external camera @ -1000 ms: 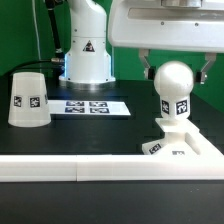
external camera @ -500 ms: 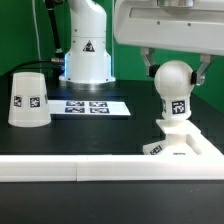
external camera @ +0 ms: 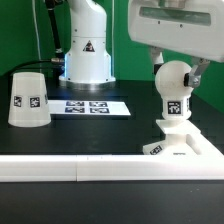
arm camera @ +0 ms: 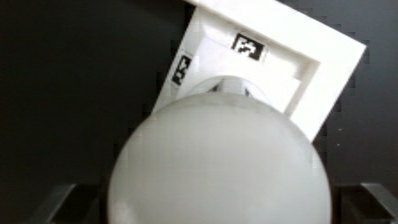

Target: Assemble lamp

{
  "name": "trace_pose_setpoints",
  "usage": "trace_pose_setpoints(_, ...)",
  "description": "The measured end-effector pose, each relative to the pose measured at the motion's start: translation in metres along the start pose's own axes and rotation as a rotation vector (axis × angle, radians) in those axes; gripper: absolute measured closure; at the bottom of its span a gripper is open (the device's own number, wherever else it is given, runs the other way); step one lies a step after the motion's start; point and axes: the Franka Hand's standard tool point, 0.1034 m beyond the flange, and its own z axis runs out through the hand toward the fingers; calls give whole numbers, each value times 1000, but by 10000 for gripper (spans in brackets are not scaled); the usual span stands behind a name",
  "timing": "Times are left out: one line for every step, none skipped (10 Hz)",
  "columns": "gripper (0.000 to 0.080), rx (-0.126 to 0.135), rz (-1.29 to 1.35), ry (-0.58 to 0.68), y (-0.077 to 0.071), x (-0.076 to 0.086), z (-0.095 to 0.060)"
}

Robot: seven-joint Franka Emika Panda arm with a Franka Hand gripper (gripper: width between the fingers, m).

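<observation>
The ball-shaped bulb (external camera: 173, 82) stands upright with its neck in the flat square base (external camera: 193, 148) at the exterior view's right. My gripper (external camera: 180, 66) is closed on the bulb, with one finger on each side of the ball's top. In the wrist view the bulb (arm camera: 217, 150) fills the picture between the two dark fingertips (arm camera: 64, 203), and the base (arm camera: 294, 50) lies beyond it. The cup-like shade (external camera: 28, 98) stands mouth down at the exterior view's left, apart from the gripper.
The marker board (external camera: 92, 106) lies flat in the middle at the back. The arm's white pedestal (external camera: 86, 50) stands behind it. A long white border rail (external camera: 90, 170) runs along the front edge of the table.
The gripper has turned a good way. The bulb stays standing on the base. The shade has not moved.
</observation>
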Motion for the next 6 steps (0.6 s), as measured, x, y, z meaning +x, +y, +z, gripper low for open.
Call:
trace_pose_setpoints(223,-5,86,-14,0,-2,0)
trace_pose_setpoints(223,-4,154,-20,-1,-3,0)
trace_pose_setpoints(223,-4,224,-28,-1,-5,0)
trace_pose_setpoints(223,-5,268,-31,-2,-9,0)
trace_pose_setpoints(223,-4,288,-33,-3,-11,0)
trace_pose_setpoints(223,-2,309,-38,-3,-12,1)
